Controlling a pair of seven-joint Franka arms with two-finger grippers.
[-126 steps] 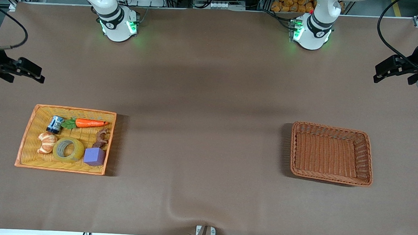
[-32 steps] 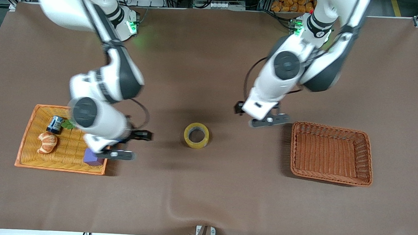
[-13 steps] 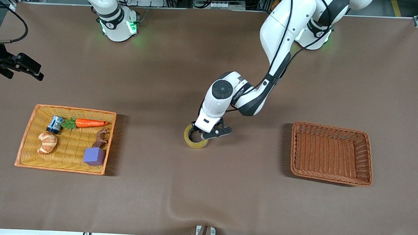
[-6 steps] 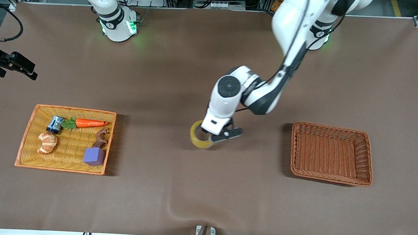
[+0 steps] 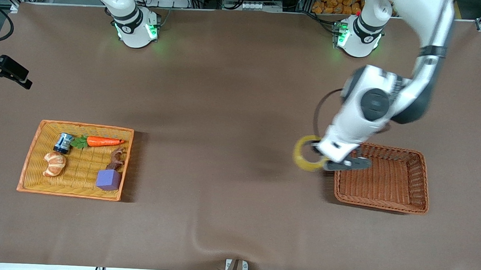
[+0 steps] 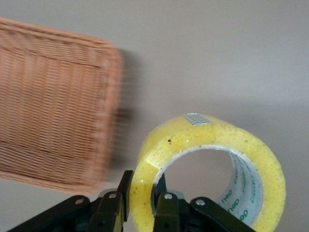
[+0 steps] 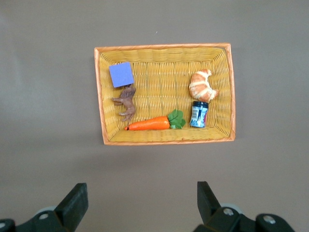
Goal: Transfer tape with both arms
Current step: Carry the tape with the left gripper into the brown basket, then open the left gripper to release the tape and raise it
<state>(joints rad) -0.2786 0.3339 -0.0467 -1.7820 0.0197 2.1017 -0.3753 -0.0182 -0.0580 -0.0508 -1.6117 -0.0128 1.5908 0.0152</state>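
The left gripper (image 5: 333,159), fingers clamped on the wall of the tape (image 5: 307,153), carries it just short of the brown basket's (image 5: 423,181) rim; the right gripper (image 7: 140,205) waits, fingers wide, above the yellow basket (image 7: 231,92).

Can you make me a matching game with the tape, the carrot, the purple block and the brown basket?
Things:
1. tape
2. carrot
3. purple block
4. brown basket

Descriptions:
A. has nothing in it
B. lies beside the blue can in the orange basket
C. pinched by the left gripper, up in the air
D. sits in the orange basket's corner nearest the front camera

Pairs: 1-C, 2-B, 3-D, 4-A
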